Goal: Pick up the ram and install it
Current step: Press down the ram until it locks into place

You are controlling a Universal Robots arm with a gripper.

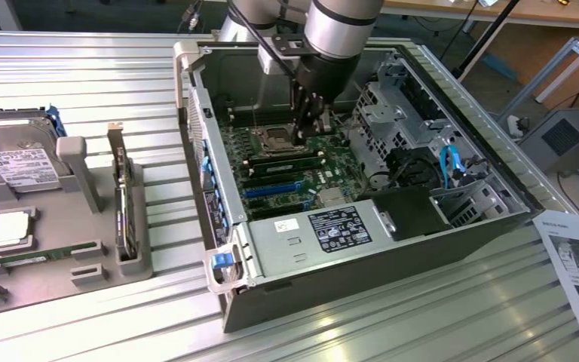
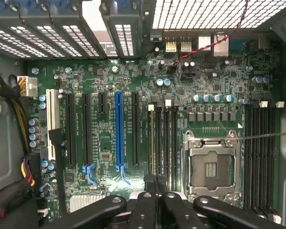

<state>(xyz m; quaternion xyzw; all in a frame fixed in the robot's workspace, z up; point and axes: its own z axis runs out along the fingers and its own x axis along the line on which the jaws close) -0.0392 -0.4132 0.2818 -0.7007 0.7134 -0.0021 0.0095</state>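
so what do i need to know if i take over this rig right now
Gripper: shut, down inside the open computer case, low over the memory slots beside the empty processor socket.
Ram: no stick is between the fingers.
A green stick stands on edge in the grey tray at the exterior view's left, outside the case.
Done: arm brought to the slots.
Left: no seated ram can be confirmed; check it.

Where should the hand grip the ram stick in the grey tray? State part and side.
Mid-length, across its thin faces, from straight above: the ram stick seems to sit on edge in the grey tray slot, leaving its long top edge free.
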